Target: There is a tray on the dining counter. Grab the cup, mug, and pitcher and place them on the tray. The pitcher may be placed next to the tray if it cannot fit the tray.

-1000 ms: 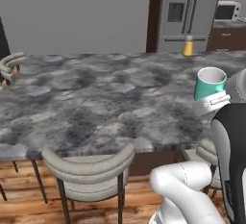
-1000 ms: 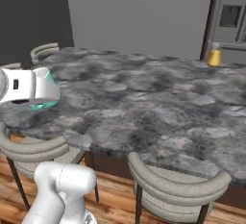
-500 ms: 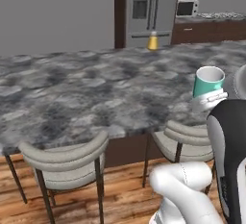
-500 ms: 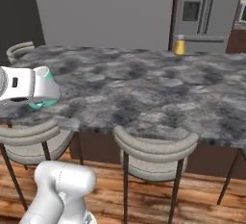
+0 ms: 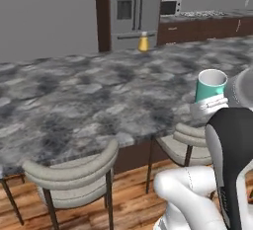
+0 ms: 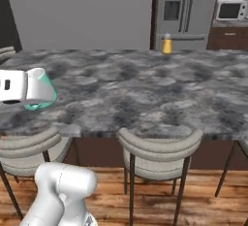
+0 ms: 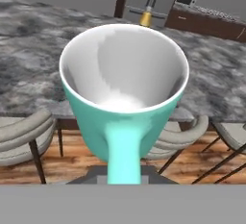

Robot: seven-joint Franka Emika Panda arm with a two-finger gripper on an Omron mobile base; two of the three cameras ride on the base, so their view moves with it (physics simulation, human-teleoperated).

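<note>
Base has driven on: counter [image 5: 99, 95] and fridge sit further right in both base views. Claw [image 7: 124, 170] still clamps the mug [image 5: 210, 86] by its handle, raised beside the counter edge. Hand view alone shows its white inside.

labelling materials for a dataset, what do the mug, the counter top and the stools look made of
Mug: looks like glazed ceramic, smooth teal outside, glossy white inside. Dining counter: polished stone, perhaps marble or granite, with grey-and-black mottled veining. Stools: pale padded curved backs, possibly fabric or leather, on thin dark legs that look metal.
</note>
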